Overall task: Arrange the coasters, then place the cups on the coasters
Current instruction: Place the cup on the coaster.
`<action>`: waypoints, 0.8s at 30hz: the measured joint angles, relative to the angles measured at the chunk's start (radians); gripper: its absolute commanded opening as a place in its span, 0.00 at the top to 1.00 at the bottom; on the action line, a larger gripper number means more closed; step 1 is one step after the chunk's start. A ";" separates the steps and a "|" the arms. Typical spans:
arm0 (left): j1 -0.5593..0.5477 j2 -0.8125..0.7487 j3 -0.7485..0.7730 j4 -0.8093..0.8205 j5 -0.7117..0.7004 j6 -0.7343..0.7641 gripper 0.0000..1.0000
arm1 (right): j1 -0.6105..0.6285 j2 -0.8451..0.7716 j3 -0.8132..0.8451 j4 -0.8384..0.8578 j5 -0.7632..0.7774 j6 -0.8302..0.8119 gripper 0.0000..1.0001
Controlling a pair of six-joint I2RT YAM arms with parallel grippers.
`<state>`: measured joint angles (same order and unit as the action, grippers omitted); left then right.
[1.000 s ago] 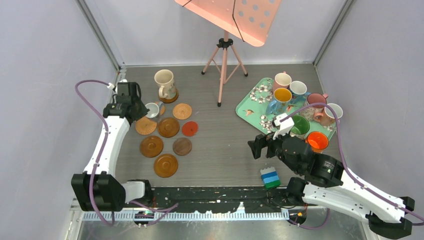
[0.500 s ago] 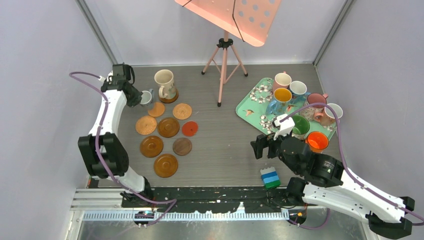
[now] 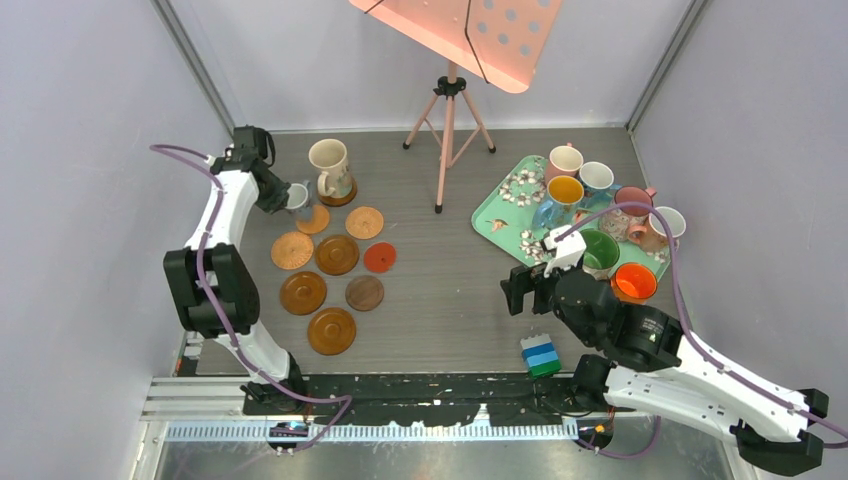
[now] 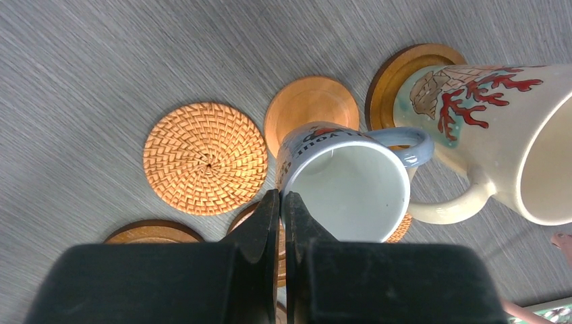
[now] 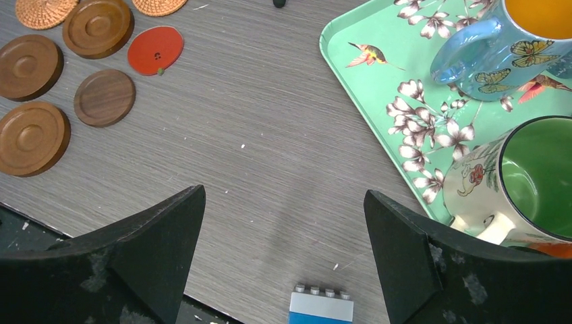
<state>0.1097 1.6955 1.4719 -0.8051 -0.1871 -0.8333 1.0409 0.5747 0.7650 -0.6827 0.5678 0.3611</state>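
Note:
My left gripper (image 4: 282, 196) (image 3: 283, 193) is shut on the rim of a small blue-grey mug (image 4: 344, 182) (image 3: 297, 195), one finger inside and one outside. The mug is over the edge of a smooth orange-tan coaster (image 4: 307, 108). Beside it, a tall cream mug with red coral (image 4: 485, 128) (image 3: 330, 165) stands on a brown coaster (image 4: 405, 64). A woven coaster (image 4: 206, 158) lies left of it. Several more coasters, among them a red one (image 3: 380, 257), lie grouped on the table. My right gripper (image 5: 283, 202) (image 3: 515, 293) hangs open over bare table, holding nothing.
A mint floral tray (image 3: 500, 215) at the right holds several mugs, including a green-lined one (image 5: 539, 175) and a blue butterfly one (image 5: 499, 61). A blue and white brick stack (image 3: 541, 355) sits near the front. A pink tripod stand (image 3: 447, 130) rises at the back.
My left arm has swung the blue-grey mug a little way back, closer to the cream mug. The right gripper has barely shifted.

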 measured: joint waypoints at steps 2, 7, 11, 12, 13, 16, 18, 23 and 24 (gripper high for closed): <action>0.000 0.002 0.000 0.002 0.005 -0.003 1.00 | 0.000 0.010 0.000 0.000 0.002 0.000 0.05; 0.000 0.014 0.000 0.009 0.013 -0.005 1.00 | 0.000 0.027 0.000 0.000 0.008 -0.004 0.05; 0.000 0.043 0.000 0.016 0.016 -0.005 1.00 | 0.000 0.027 0.000 0.000 0.008 -0.006 0.05; 0.000 0.051 0.000 0.017 0.016 -0.005 1.00 | 0.000 0.027 0.000 0.000 0.008 -0.006 0.05; 0.000 0.058 0.000 0.017 0.016 -0.005 1.00 | 0.000 0.027 0.000 0.000 0.009 -0.007 0.05; 0.000 0.069 0.000 0.020 0.016 -0.005 1.00 | 0.000 0.023 0.000 0.000 0.012 -0.008 0.05; 0.000 0.070 0.000 0.027 0.016 -0.006 1.00 | 0.000 0.020 0.000 0.000 0.013 -0.008 0.05; 0.000 0.070 -0.018 0.070 0.026 -0.023 1.00 | 0.000 0.019 0.000 0.000 0.015 -0.010 0.05; 0.000 0.070 -0.024 0.076 0.029 -0.024 1.00 | 0.000 0.019 0.000 0.000 0.015 -0.010 0.05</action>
<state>0.1097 1.7653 1.4479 -0.7288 -0.1585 -0.8577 1.0409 0.5934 0.7650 -0.6823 0.5831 0.3511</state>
